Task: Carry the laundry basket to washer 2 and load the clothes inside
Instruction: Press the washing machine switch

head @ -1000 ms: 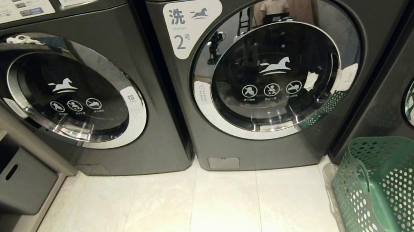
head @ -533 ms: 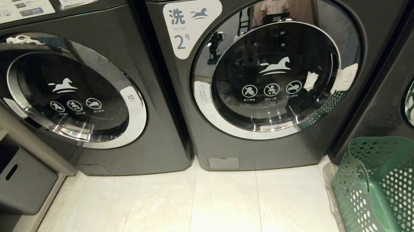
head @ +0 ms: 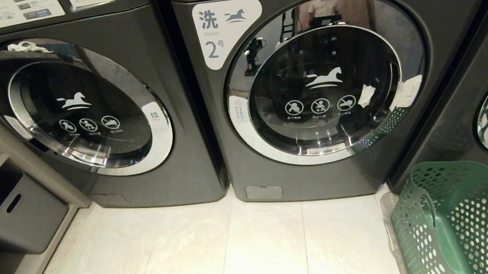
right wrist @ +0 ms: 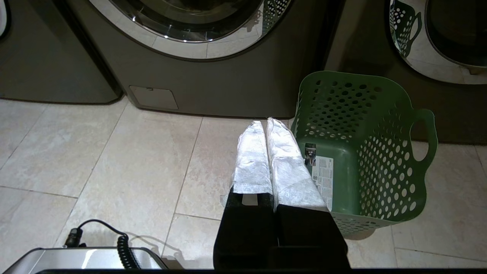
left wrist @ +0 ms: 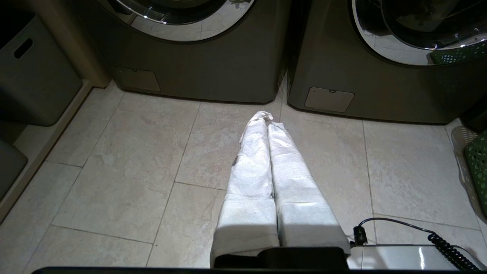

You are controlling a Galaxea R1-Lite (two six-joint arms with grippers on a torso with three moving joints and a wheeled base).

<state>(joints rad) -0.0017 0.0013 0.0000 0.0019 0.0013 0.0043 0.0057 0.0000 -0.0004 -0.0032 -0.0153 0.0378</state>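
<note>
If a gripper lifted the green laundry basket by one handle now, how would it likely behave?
The laundry basket looks empty and perforated all over, so it is probably light. Its moulded plastic walls hold their shape, so likely stiff with slight flex. Lifted by one cut-out handle, it would probably hang tilted.

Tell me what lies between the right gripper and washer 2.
Only bare floor tile separates the right gripper from washer 2, as the right wrist view shows; the laundry basket stands beside it.
</note>
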